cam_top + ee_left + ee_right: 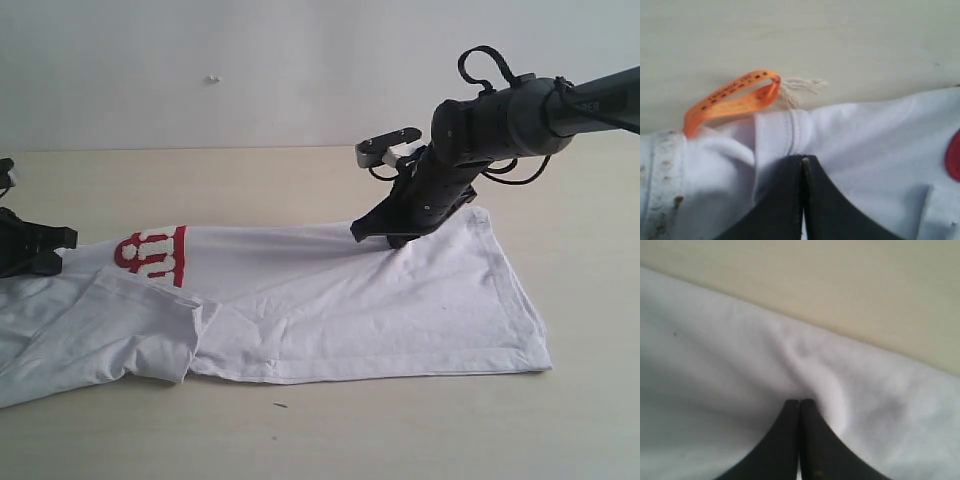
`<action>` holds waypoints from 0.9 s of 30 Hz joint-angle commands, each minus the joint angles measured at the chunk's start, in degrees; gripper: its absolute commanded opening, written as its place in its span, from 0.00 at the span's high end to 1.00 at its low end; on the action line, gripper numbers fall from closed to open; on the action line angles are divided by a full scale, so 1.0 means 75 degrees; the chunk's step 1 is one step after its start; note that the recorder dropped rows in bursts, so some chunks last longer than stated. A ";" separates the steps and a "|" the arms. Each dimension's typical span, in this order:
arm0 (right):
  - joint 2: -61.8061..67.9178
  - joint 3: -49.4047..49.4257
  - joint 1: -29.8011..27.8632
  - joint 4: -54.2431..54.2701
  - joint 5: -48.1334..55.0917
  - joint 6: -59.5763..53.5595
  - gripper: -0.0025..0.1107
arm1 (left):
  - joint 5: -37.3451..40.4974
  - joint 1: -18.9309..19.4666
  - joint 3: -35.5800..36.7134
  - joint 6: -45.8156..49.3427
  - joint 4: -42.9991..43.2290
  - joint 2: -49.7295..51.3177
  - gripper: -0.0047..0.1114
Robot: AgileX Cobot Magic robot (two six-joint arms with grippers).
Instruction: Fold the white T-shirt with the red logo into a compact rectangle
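The white T-shirt (350,310) is laid lengthwise across the pale wooden table (250,180), with its hem towards the right of the exterior view and its collar end towards the left, where it is cut off by the picture's edge; a short sleeve (120,335) is seen lying flat over the near left part of the cloth. Only a part of the red logo (155,252) is shown, as thick red outlines on the white cloth close to the shirt's far edge, near the left gripper (40,250). In the left wrist view that gripper's black fingers (785,200) are pressed together with no gap between them, and the cloth is pinched at their tips beside a stitched seam of the neck; the orange tag (730,100) is looped out from the collar onto the bare table, with a frayed white thread (800,87) at its end, and brownish specks are seen on the ribbed collar band (662,190). The right gripper (385,237) is lowered onto the far edge of the shirt, towards the hem end; in the right wrist view its fingers (815,445) are likewise closed tight against each other, and the white cloth is puckered and drawn into a small ridge at their tips, so that the shirt is held there; the table's surface is seen just beyond the cloth's edge.
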 commanded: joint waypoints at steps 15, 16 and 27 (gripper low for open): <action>-0.0007 0.0099 -0.1244 -0.0944 0.0971 0.0149 0.98 | 0.0763 0.0161 -0.0423 0.0028 0.0076 -0.0295 0.96; -0.0027 0.0099 -0.1242 -0.0944 0.0992 0.0149 0.98 | 0.0784 0.0161 -0.0423 0.0028 0.0076 -0.0330 0.96; -0.1178 0.0099 -0.1224 -0.0303 0.1134 -0.0368 0.98 | 0.2999 -0.0517 -0.0423 0.2100 -0.0186 -0.1041 0.96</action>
